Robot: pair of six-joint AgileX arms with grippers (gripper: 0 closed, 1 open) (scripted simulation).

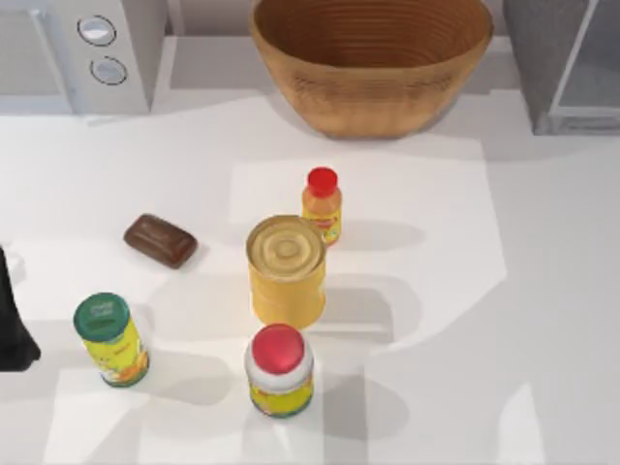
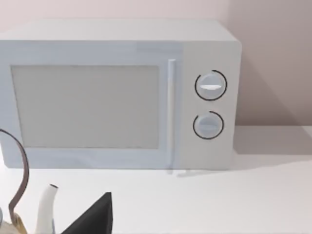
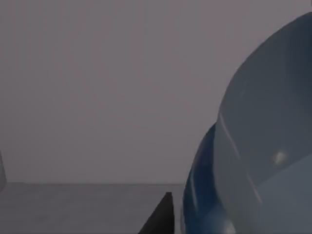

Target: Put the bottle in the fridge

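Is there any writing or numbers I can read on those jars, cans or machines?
None can be read.
Orange bottle: label print too blurred.
Green-lidded can: lid and label marks too blurred.
Red-lidded jar: label too blurred.
Yellow can: no text seen.
Microwave: two knobs, no legible marks.
Bottle: seen close up, no text.

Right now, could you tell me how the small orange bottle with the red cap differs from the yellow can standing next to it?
The orange bottle is slimmer and smaller across than the yellow can. The orange bottle is closed by a red screw cap, while the yellow can has a flat, pale ringed lid. The orange bottle stands nearer the wicker basket, the yellow can nearer the red-lidded jar. Both stand upright on the white table.
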